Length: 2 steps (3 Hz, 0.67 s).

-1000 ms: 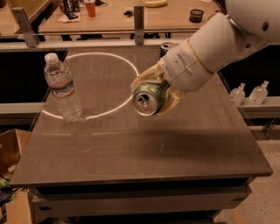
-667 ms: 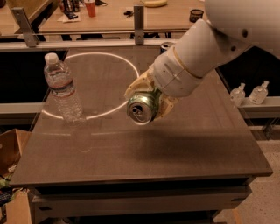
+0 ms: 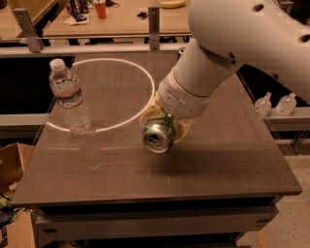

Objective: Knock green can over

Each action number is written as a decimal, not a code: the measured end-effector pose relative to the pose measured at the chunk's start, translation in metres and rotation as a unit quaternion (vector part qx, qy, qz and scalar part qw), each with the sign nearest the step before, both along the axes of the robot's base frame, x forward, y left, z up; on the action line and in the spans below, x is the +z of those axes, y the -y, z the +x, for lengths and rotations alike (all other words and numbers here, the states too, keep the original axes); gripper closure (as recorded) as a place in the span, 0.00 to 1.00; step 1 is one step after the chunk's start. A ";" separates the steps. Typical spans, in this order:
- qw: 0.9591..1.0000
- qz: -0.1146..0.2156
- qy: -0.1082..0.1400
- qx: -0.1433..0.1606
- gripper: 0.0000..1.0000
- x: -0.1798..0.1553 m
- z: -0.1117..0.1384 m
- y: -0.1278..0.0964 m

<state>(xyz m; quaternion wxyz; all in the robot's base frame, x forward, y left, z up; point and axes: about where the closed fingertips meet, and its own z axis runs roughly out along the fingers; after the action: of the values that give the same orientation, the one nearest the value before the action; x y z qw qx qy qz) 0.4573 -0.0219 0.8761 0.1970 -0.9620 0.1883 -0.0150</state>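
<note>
While the smooth white arm (image 3: 232,43) reaches down from beyond the far right corner of the worktop (image 3: 227,164), its gripper (image 3: 162,129) sits near the middle, a little closer to the near edge than to the far one. The pale, cream-coloured jaws are closed on the green can (image 3: 158,137), one on either side of its body. The can is tipped onto its side in that grip, its round silver top with the pull-tab facing the near edge and its green aluminium wall showing only as a thin band behind the rim. A soft shadow lies on the worktop just beneath it; whether the can touches the surface I cannot tell.

Near the left edge stands a clear plastic water bottle (image 3: 70,99), upright, ribbed, with a white cap and a pale label band, well apart from the can. A thin bright ring of light (image 3: 148,77) curves across the far left part of the worktop, passing under the bottle's base and running close to the gripper.

The worktop is a glossy grey-brown slab with square corners. Beyond its far edge are metal posts (image 3: 154,24) and a wooden table carrying a red cup (image 3: 100,8). Past the right edge two small clear bottles (image 3: 264,104) stand on a lower ledge, and a cardboard box (image 3: 12,162) sits off the near left corner.
</note>
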 end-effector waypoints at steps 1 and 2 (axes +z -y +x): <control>0.998 -0.056 0.004 0.006 1.00 -0.014 -0.002 0.009; 0.993 -0.115 -0.001 0.022 1.00 -0.027 -0.008 0.014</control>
<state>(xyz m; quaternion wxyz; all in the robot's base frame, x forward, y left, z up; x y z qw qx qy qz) 0.4491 -0.0358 0.8487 0.0850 -0.9823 0.1640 -0.0317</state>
